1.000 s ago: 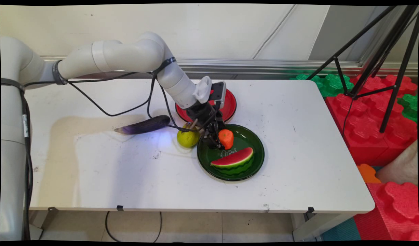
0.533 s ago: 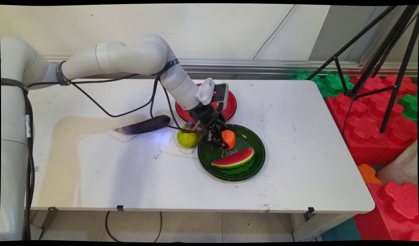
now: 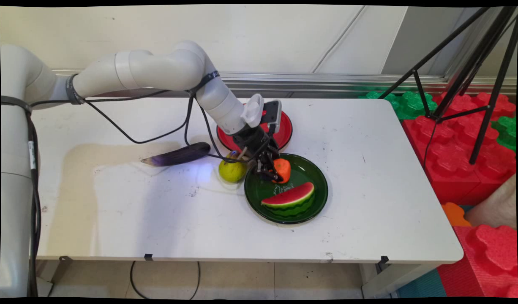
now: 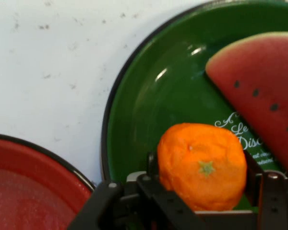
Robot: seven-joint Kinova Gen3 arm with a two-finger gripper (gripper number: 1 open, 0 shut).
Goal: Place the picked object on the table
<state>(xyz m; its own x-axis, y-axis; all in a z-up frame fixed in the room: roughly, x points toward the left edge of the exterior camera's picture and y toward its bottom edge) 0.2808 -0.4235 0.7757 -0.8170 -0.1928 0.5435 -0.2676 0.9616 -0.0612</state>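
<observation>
White desk (image 3: 369, 177) – the claw (image 3: 272, 172) grips an orange (image 3: 282, 169) over the green plate's (image 3: 318, 185) rim, beside the watermelon slice (image 3: 289, 199). Judging by this, keep the squeeze gentle – centred.

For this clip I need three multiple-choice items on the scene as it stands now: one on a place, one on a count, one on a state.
1. Where does the watermelon slice lie?
A. on the green plate
B. on the red plate
C. on the bare table

2. How many plates stand on the table?
A. one
B. two
C. three

3. What is the hand doing?
A. open over the eggplant
B. shut on the pear
C. shut on the orange

Answers:
1 A, the slice rests inside the green plate's rim.
2 B, one red and one green plate show.
3 C, the hand view shows a finger on each side of the orange, over the green plate.
</observation>
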